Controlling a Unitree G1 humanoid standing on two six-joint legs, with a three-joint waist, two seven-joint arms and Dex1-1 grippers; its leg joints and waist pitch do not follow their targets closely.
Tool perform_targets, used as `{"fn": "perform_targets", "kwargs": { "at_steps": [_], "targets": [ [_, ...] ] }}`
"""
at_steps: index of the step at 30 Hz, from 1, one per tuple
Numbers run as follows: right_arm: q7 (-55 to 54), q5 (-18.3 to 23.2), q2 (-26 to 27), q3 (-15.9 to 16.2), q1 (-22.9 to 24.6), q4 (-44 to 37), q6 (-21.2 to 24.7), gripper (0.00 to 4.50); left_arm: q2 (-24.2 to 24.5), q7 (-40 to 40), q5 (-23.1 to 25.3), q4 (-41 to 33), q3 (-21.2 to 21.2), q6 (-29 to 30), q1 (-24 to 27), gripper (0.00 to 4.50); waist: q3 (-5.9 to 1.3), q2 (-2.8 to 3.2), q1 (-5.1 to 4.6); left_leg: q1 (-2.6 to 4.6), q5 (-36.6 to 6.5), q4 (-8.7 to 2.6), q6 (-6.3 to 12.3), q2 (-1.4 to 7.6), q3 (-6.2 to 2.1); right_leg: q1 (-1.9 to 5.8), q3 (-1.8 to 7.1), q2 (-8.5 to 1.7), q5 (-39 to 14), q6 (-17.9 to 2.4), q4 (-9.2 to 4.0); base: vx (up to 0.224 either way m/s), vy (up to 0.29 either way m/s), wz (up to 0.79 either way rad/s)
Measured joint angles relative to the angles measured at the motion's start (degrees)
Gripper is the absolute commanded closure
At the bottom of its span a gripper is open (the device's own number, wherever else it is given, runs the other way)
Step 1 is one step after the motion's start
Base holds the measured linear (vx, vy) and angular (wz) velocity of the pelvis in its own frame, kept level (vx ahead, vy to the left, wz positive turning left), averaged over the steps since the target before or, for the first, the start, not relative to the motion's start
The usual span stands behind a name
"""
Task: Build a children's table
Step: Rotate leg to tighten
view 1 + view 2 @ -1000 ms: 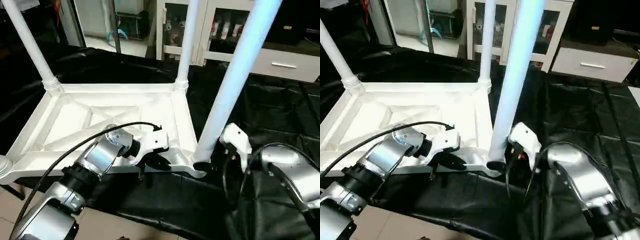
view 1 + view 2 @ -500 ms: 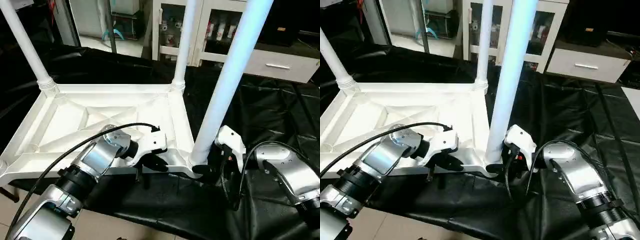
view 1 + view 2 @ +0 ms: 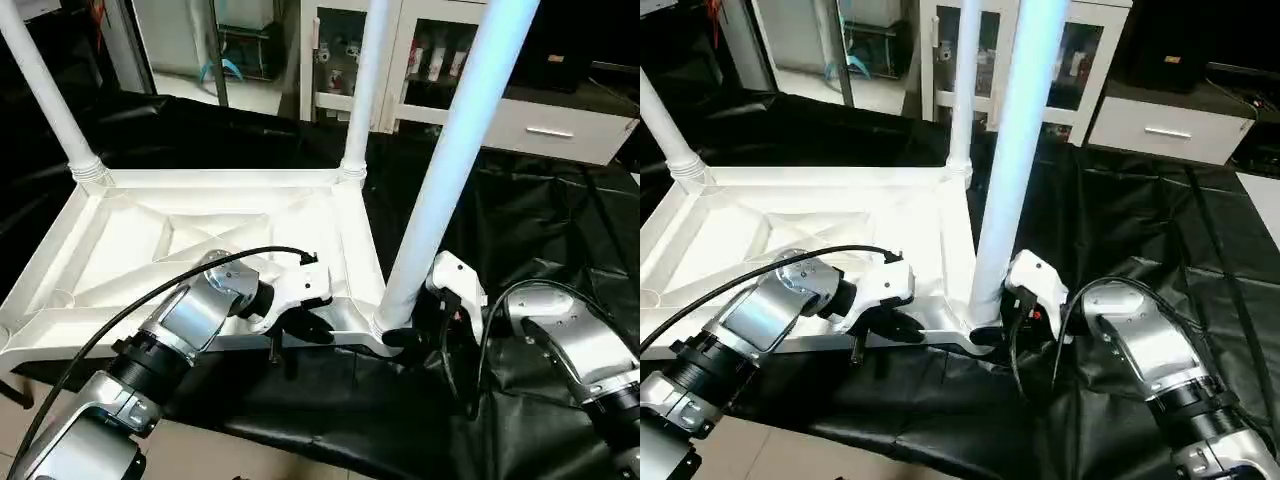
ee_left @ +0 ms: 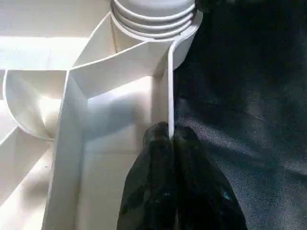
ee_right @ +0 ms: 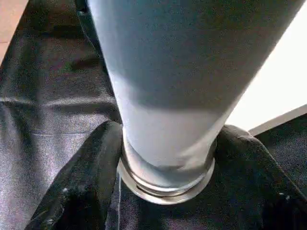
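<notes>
A black cover (image 3: 540, 230) drapes the worktable; white glass-door cabinets (image 3: 420, 60) stand behind it.

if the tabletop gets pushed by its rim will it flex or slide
The tabletop probably stays stiff: ribs and X-bracing show underneath. It may slide or drag the black cover it lies on. The upright legs could make it top-heavy.

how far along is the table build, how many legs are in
Two far legs stand in the upturned tabletop. In hand: the right end effector grips the near-right leg at its socket, while the left end effector pinches the tabletop's rim. Left: seating that leg; the near-left corner is cut off, so I can't count a fourth.
</notes>
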Motion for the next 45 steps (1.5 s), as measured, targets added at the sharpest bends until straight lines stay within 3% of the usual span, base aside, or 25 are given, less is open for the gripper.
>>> {"fn": "perform_targets", "kwargs": {
  "at_steps": [2,3,5,8,11,13,16,19,23,25,29,35,41,45],
  "targets": [
    [-3.1,-0.1,2.8,-0.8,-0.2,1.7,0.2,1.78,-0.4,1.9,0.1,0.4,0.9,0.3,0.4,4.5,-0.09,-0.23,-0.29,0.16,0.0,-0.01,-0.04,0.0,0.03,0.11,0.05,0.01,0.0,0.0,0.05,0.0,0.0,0.0],
    [-10.6,-0.2,7.8,-3.7,-0.4,4.8,0.9,1.78,-1.7,6.0,0.9,2.2,2.9,0.9,0.1,4.5,-0.06,-0.66,-0.94,0.23,0.0,-0.01,-0.12,0.02,0.04,0.16,0.17,0.12,0.0,-0.1,0.22,-0.051,-0.011,-0.1],
    [-22.3,-0.3,14.6,-7.1,-0.8,7.0,2.3,1.79,-3.7,11.3,1.7,4.9,5.3,1.8,-0.9,4.5,0.2,-0.95,-1.85,0.27,0.1,0.03,-0.32,0.04,-0.17,0.02,0.12,0.18,0.4,-0.3,0.14,-0.056,-0.008,-0.13],
    [-32.4,-0.5,18.2,-9.3,-0.8,7.2,3.4,1.81,-7.6,16.4,1.3,7.2,7.1,2.6,-1.3,4.5,0.28,-1.13,-2.27,0.3,0.1,0.03,-0.33,-0.01,-0.33,-0.01,0.09,0.18,0.6,-0.4,-0.15,0.0,0.0,0.0],
    [-44.4,-2.3,24.2,-13.0,-0.1,6.3,4.2,1.81,-12.5,22.9,-0.1,11.1,9.7,3.1,-2.3,4.5,0.28,-1.37,-2.03,0.2,0.1,0.01,-0.33,0.0,-0.32,-0.25,0.1,0.23,0.7,-0.4,-0.14,0.0,0.0,0.0],
    [-51.4,-3.5,27.3,-14.5,-0.2,6.1,4.3,1.81,-14.3,26.4,-0.8,13.7,10.5,2.7,-3.6,4.5,0.3,-1.29,-1.29,0.09,0.2,-0.03,-0.35,0.0,-0.32,-0.37,0.1,0.24,0.7,-0.4,-0.14,0.0,0.0,0.0],
    [-62.3,-6.8,32.2,-15.4,-2.7,10.2,2.1,1.82,-18.1,33.3,-0.3,20.8,11.2,-2.4,-6.0,4.5,0.34,-1.16,-0.27,0.09,0.2,-0.05,-0.37,-0.02,-0.31,-0.35,0.13,0.24,0.7,-0.4,-0.16,0.0,0.0,0.0],
    [-67.0,-7.6,33.0,-15.4,-4.1,13.2,-0.1,1.82,-19.5,36.2,0.8,24.0,11.1,-6.0,-6.8,4.5,0.35,-0.94,0.14,0.1,0.2,-0.13,-0.37,-0.11,-0.16,-0.32,0.28,0.16,0.7,-0.3,-0.19,0.0,0.0,0.0],
    [-66.1,-7.6,33.0,-15.7,-3.9,13.7,-1.6,1.82,-19.5,36.2,1.1,24.4,10.6,-6.9,-7.1,4.5,0.38,-0.84,0.25,0.03,0.2,-0.15,-0.37,-0.11,-0.17,-0.35,0.29,0.14,0.7,-0.1,-0.21,0.0,0.0,0.0],
    [-65.4,-7.6,32.9,-16.2,-3.5,13.5,-2.7,1.12,-19.3,36.1,1.2,24.4,10.2,-7.4,-7.2,4.5,0.46,-0.56,0.35,-0.07,0.2,-0.15,-0.37,-0.12,-0.2,-0.42,0.28,0.14,0.7,0.0,-0.23,0.0,0.0,0.0],
    [-63.2,-7.5,32.1,-16.1,-2.3,11.5,-3.6,0.9,-18.7,36.1,1.7,26.3,9.7,-8.9,-8.8,4.5,0.58,-0.5,0.13,-0.27,0.2,-0.15,-0.38,-0.08,-0.23,-0.65,0.28,0.21,0.9,0.1,-0.24,0.0,0.0,0.0],
    [-54.0,-3.4,26.0,-17.0,-2.5,7.6,-1.9,0.34,-16.2,31.4,1.5,24.6,9.5,-9.2,-8.2,4.5,0.6,-0.53,-0.44,-0.57,0.2,-0.12,-0.35,0.01,-0.23,-0.86,0.27,0.33,0.9,0.2,-0.29,0.0,0.0,0.0],
    [-37.3,1.5,17.0,-16.6,-2.1,5.6,1.7,0.06,-12.9,23.3,-0.1,20.2,8.3,-8.7,-6.3,4.5,0.68,-0.43,-0.19,-0.72,0.3,-0.07,-0.19,0.14,-0.27,-0.96,0.19,0.48,0.8,0.1,-0.31,0.0,0.0,0.0],
    [-16.3,4.8,3.0,-13.0,3.2,-1.5,1.5,0.06,-6.3,11.5,-1.1,12.8,3.9,-9.7,-3.2,4.5,0.67,-0.44,1.21,-0.66,0.2,-0.1,-0.17,0.19,-0.28,-0.86,0.17,0.48,0.7,-0.1,-0.31,0.0,0.0,0.0]
  ]
}}
